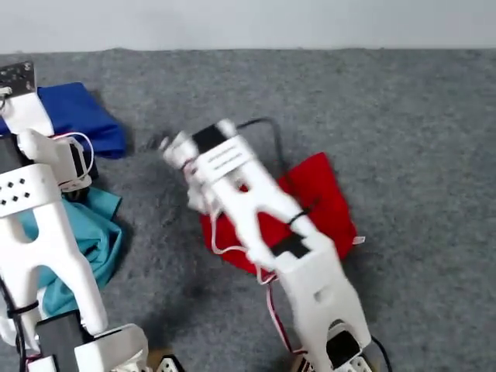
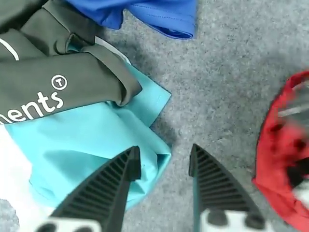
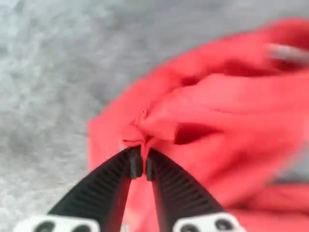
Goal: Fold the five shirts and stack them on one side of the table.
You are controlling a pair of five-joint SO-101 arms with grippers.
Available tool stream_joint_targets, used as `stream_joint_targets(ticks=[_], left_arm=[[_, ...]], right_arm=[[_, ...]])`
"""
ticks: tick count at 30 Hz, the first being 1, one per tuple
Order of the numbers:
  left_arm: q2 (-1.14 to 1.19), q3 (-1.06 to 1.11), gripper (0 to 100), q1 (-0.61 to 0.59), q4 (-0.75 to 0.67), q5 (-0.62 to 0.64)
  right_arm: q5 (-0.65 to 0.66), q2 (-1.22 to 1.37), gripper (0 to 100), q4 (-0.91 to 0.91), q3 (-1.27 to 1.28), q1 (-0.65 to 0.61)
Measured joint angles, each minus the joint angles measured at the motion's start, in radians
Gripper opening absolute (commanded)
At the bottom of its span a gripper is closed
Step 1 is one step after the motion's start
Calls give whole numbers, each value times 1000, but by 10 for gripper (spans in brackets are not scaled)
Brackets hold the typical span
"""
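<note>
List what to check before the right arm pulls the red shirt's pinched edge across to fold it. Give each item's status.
1. Grasp of the right gripper: ok, shut on a pinch of the red shirt.
2. The left gripper free to help: ok, open and holding nothing, above the edge of the teal shirt.
3. Red shirt lying flat: not ok, bunched and creased.
4. Red shirt apart from the others: ok, a strip of grey table cover lies between it and the teal shirt.
5. All five shirts found: cannot tell; I count red, teal, a dark grey shirt and a blue shirt.
</note>
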Motion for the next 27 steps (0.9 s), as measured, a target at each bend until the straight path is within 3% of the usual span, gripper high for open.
stream_joint_targets(ticks=[17, 27], left_arm=[[0, 0, 171, -2, 0, 0], [0, 0, 171, -2, 0, 0]], right_arm=[[-107, -144, 8, 11, -29, 798], [-118, -144, 8, 32, -29, 1083]])
